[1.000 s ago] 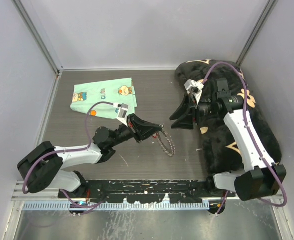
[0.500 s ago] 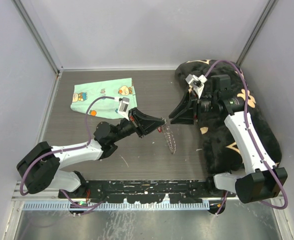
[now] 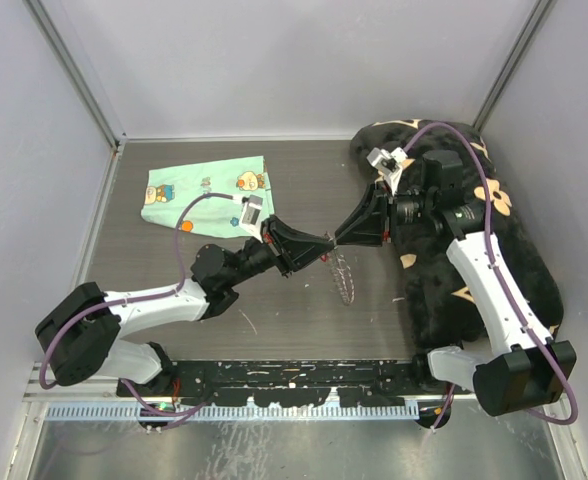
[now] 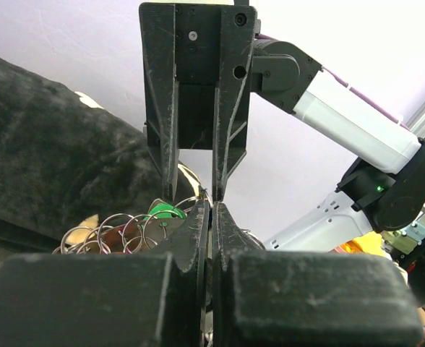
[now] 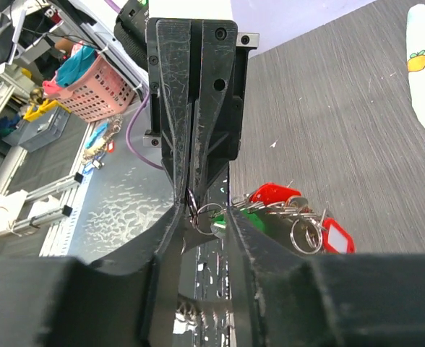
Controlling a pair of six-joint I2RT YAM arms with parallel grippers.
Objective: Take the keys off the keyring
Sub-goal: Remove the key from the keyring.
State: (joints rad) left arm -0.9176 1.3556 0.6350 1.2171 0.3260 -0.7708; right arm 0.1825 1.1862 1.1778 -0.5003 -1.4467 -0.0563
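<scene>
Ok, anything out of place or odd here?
Nothing spilled or broken. The one oddity is a black fuzzy blanket heaped along the right side of the table, with the right arm reaching over it. A green cloth lies rumpled at the back left. The keyring hangs from the shut left gripper.

Table (image 3: 304,190): dark grey wood-grain surface, enclosed by plain pale grey walls (image 3: 294,60) on three sides.

Cloth (image 3: 207,193): mint-green, cartoon-printed, lying flat at the far left of the table, slightly rumpled along its edges.

Blanket (image 3: 519,270): black plush with cream markings, heaped along the right side from the far corner to the near edge.

Basket (image 5: 89,87): pink plastic lattice, holding teal material, standing off the table among clutter in the right wrist view.
</scene>
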